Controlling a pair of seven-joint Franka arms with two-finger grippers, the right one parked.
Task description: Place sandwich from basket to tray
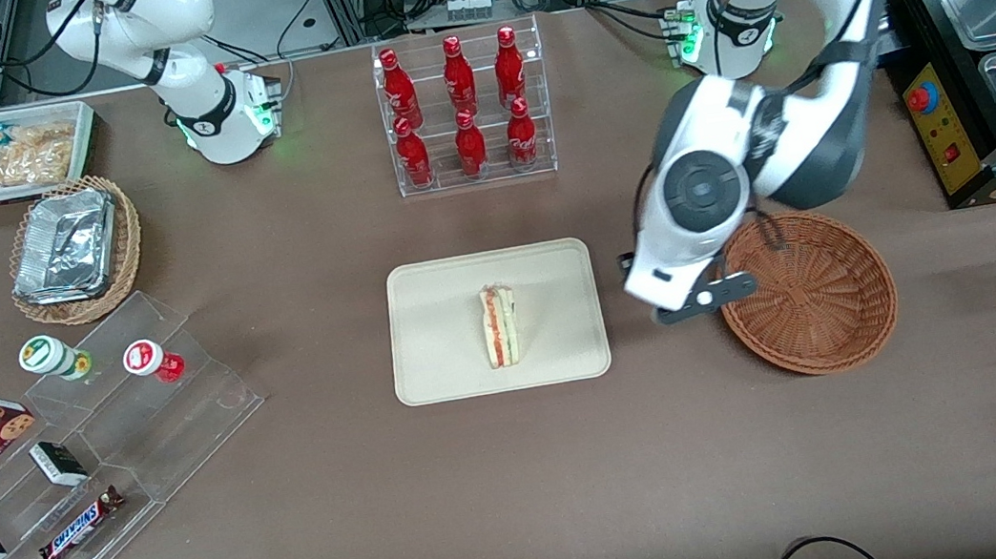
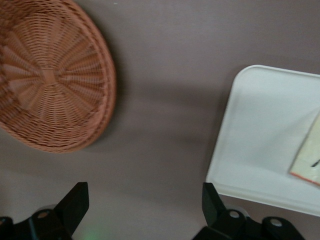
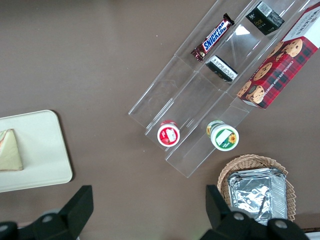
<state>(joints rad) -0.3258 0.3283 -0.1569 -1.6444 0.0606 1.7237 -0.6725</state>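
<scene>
Item: sandwich [image 1: 500,325], triangular wedge, pale bread with red and green filling along the cut edge; location, lying on the tray [image 1: 439,345], roughly at its middle, clear of the rim. Item: tray, cream rectangular, flat on the brown table [image 1: 525,487] near its centre. Item: basket [image 1: 822,294], round reddish-brown wicker, toward the working arm's end of the table, just beside the tray but not touching it; nothing shows inside it in either the front view or the left wrist view. Item: gripper [image 2: 145,205], left arm's, above the strip of bare table between basket and tray; in the front view its body [image 1: 692,292] overlaps the basket's rim. Condition: fingers [image 2: 75,205] spread wide apart, with only table surface between them; holding nothing and touching nothing visible. Step in hand, as judged: the transfer itself looks complete, since the sandwich sits on the tray and the basket is bare; the arm is at the stage of clearing away from the work. Next move, as judged: a plain retreat upward and away from the tray, with care only that arm and gripper pass clear of the basket's rim and do not brush the tray's edge and shift the sandwich. No further grasp appears called for.
</scene>
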